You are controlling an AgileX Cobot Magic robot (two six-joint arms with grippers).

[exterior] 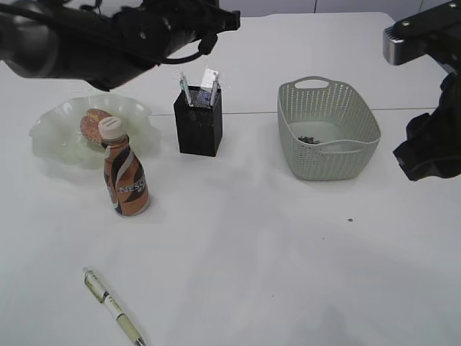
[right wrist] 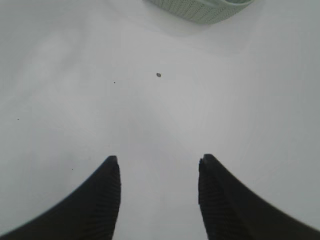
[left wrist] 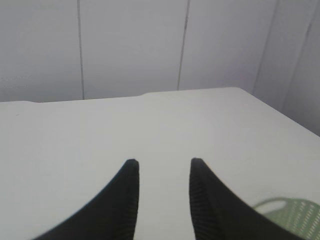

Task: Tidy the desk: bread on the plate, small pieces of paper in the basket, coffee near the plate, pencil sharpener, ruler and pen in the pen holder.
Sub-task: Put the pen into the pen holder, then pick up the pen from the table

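Now, my left hand [left wrist: 161, 172]: spread, holding nothing, raised above the bench's [exterior: 288, 274] far side
My right hand [right wrist: 159, 167]: spread, empty, over bare bench near the right edge
Bread [exterior: 94, 124]: on the plate [exterior: 50, 137], far left
Coffee [exterior: 124, 176]: upright, just beside the plate
Pen holder [exterior: 198, 122]: far middle, items inside
Basket [exterior: 328, 130]: far right, dark scraps inside
Pen [exterior: 112, 305]: lying near the front-left corner

The exterior camera is looking down at a slant across the white table [exterior: 238, 238], with the basket [exterior: 328, 130] lying toward two o'clock. The left wrist camera is facing level toward the far wall, catching that basket's rim at five o'clock. The right wrist camera is pointing steeply down, well above the tabletop, showing the basket's wall at twelve o'clock.
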